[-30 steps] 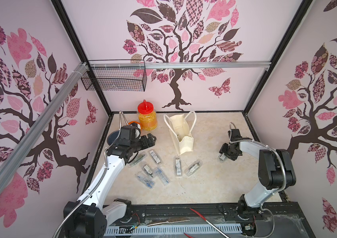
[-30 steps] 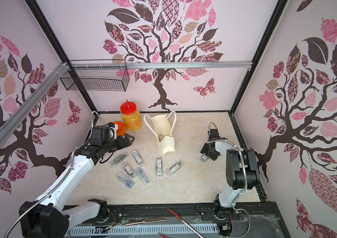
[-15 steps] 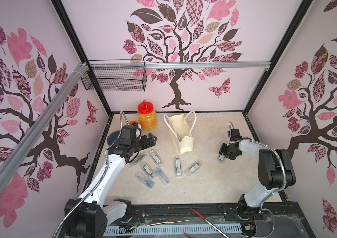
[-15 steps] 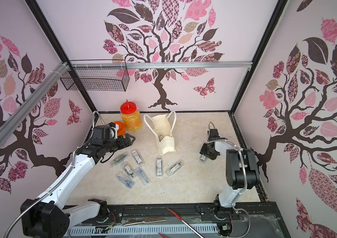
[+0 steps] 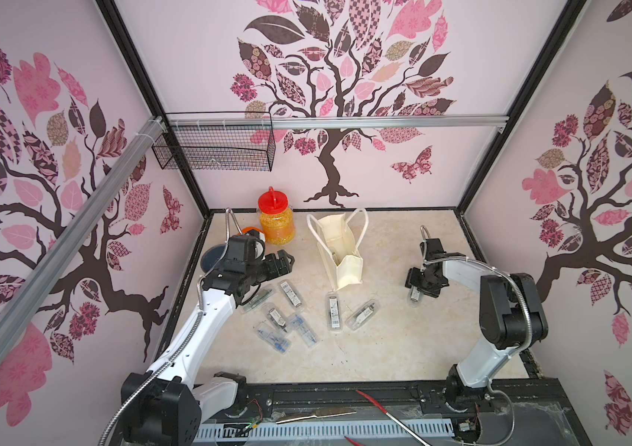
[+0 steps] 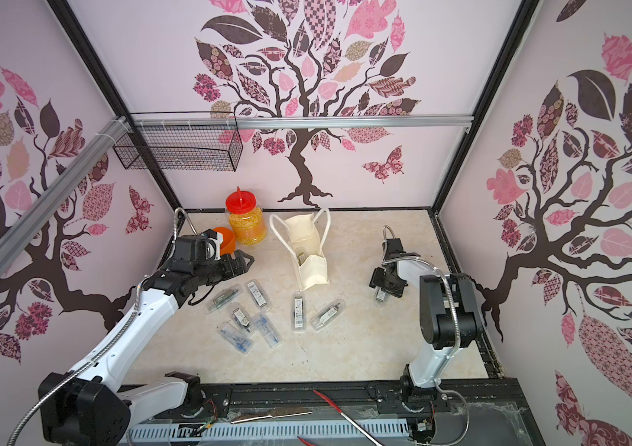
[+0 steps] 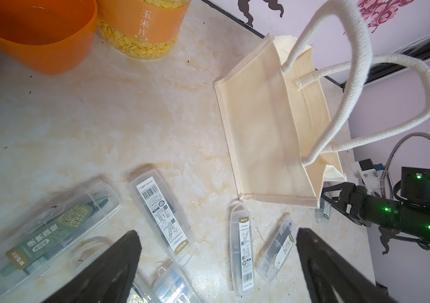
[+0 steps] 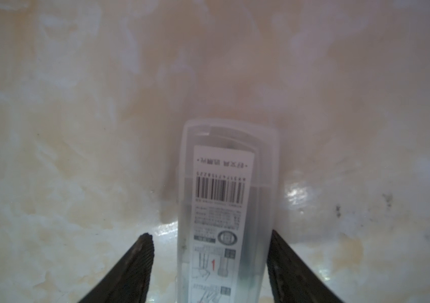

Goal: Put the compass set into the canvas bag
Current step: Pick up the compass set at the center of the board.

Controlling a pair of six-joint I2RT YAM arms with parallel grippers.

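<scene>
The right gripper (image 8: 210, 236) was down at the table (image 8: 64, 157) with its jaws astride a clear case (image 8: 224, 183). One finger (image 8: 278, 244) was touching or just beside the case's edge, and the other (image 8: 145, 246) stood off it with a sliver of table showing between. The jaws were thus partly open and gripping nothing. The case lay flat, label up, and was not lifted.

The bag (image 5: 345, 255) stood upright, well apart from this gripper and toward the left arm, with its mouth open and its handles up. Something slim and dark showed inside it in both top views. It may have been a case already delivered, but it was too small to tell.

The left gripper (image 7: 217, 234) hung wide open and empty above seven more cases (image 5: 291, 294) that were scattered below and just past it, toward the bag.

I judged the task to be at an early stage: at most one case was bagged, this one was not yet secured, and the rest were untouched.
</scene>
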